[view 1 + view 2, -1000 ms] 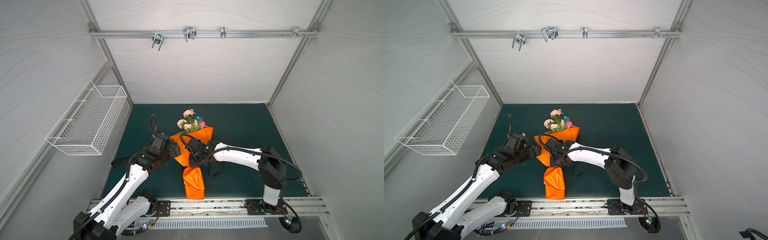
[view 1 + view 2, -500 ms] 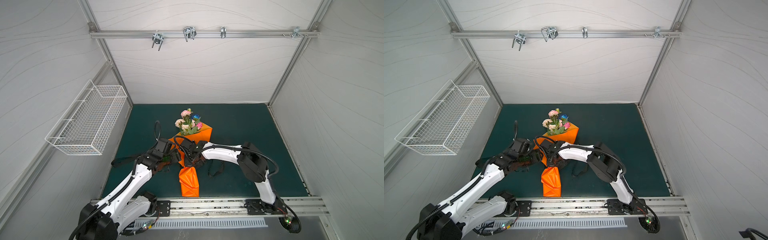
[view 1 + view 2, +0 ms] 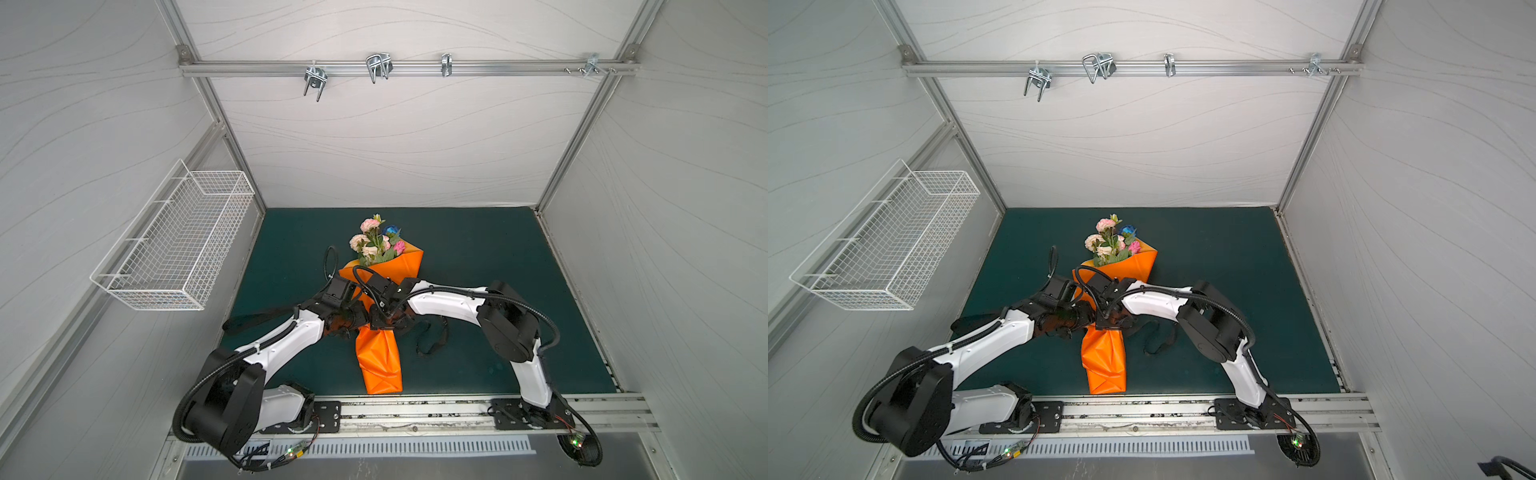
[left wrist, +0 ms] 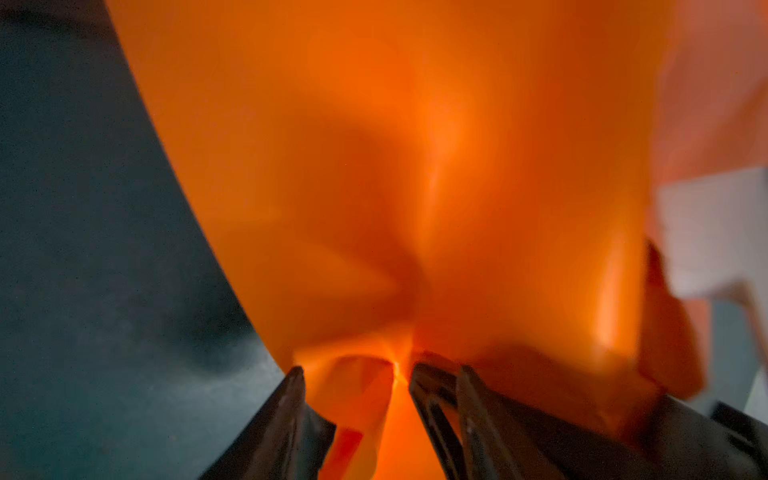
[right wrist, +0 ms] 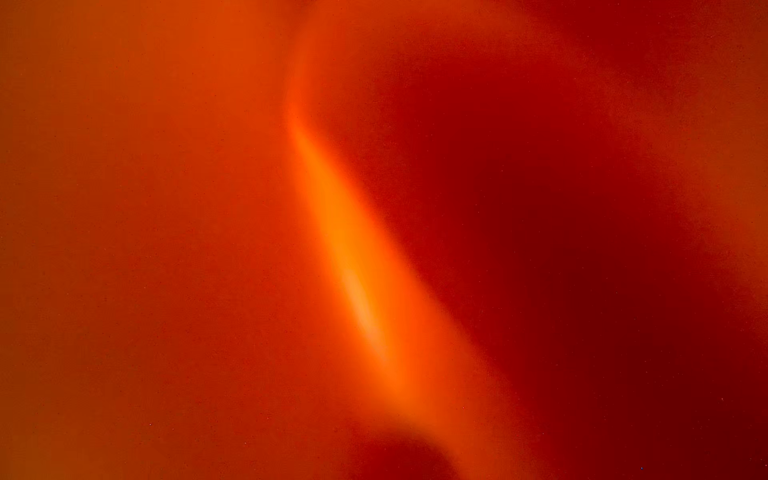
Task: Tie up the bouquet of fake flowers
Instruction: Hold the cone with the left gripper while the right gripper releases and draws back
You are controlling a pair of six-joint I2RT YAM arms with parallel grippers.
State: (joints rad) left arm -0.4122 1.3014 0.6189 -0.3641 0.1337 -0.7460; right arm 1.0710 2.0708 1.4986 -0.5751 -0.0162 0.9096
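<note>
Left end effector: my left end effector (image 4: 357, 376) has its two dark fingers (image 4: 291, 415) partly apart, with a fold of the orange wrapping paper (image 4: 415, 166) between them. I cannot tell whether they pinch it.
Right end effector: my right end effector (image 3: 384, 321) is at the narrow waist of the wrap, just beside the left one. Its wrist view shows only blurred orange, so I cannot tell the jaw width.
Bouquet of fake flowers: the bouquet of fake flowers (image 3: 376, 243) lies mid-tabletop. Its blooms stick out of the wide end of the paper, toward the back wall.
Ribbon: a black ribbon (image 3: 432, 338) loops on the mat beside the waist and appears to run under it.
Tabletop: the tabletop (image 3: 478, 257) has a dark green surface.
Wire basket: the wire basket (image 3: 178, 245) is on the left wall, well apart.
</note>
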